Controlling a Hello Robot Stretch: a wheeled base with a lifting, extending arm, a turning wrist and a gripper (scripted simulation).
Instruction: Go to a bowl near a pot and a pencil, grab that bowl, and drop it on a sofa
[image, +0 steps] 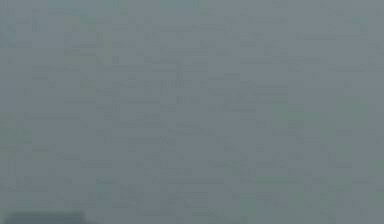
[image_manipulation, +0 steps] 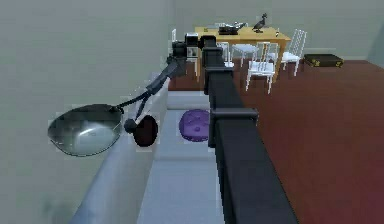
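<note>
Here, in the arm side view, the arm (image_manipulation: 238, 150) is a dark square bar that rises from the bottom edge to its far end near the top centre. From that end the thin fingers (image_manipulation: 152, 92) run down toward the view's left, and the bowl (image_manipulation: 84, 132) hangs at their tips.

The bowl is round and metallic, with its hollow turned toward the camera and the grey wall (image_manipulation: 80, 50) behind it. It is clear of every surface, so the fingers hold it; how they sit on its rim cannot be told. A small dark round part (image_manipulation: 145, 132) with a red tinge sits just right of the bowl, at the tips. What it is cannot be told.

The sofa (image_manipulation: 175, 190) is pale blue-grey and runs from the bottom edge up the view along the wall, below the arm. The bowl hangs over the sofa's left side, not touching it. A purple cushion (image_manipulation: 195, 122) lies on the seat, just left of the arm.

Red-brown floor (image_manipulation: 320, 130) lies right of the sofa. At the far end stands a yellow wooden desk (image_manipulation: 250, 38) with dark things on top and white chairs (image_manipulation: 262, 66) around it. A dark flat case (image_manipulation: 325, 60) lies on the floor to their right.

In the forward view there is a flat grey-blue surface (image: 190, 110) with a darker patch at the bottom left corner.
</note>
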